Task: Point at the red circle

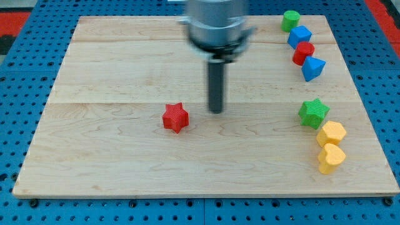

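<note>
1. Right, the red circle (304, 52) sits near the view's top right, wedged in a slanting line of blocks.
2. It touches the blue cube (299, 35) above it and the blue triangular block (312, 68) below it; a green cylinder (290, 20) tops the line.
3. My tip (216, 110) is down on the wooden board (112, 156) near the middle, well apart from the red circle, and there are no jaws here to open or close, just a bare rod holding nothing.
4. Just to the tip's left lies the red star (175, 117), near but not touching.
5. Lower right: a green star (313, 113), then a yellow hexagon (331, 134) and a yellow heart (330, 157), packed close together.
</note>
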Action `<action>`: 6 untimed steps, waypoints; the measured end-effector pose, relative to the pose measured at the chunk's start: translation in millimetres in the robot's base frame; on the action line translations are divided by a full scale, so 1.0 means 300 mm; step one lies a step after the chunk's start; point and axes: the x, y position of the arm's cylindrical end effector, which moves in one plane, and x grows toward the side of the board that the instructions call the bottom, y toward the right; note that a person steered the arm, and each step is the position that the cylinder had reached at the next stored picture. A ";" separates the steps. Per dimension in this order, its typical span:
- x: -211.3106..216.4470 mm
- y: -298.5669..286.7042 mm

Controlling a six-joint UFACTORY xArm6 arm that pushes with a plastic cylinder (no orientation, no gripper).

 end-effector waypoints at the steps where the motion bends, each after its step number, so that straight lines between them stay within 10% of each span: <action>1: -0.072 0.099; 3: -0.173 0.672; 6: -0.493 0.587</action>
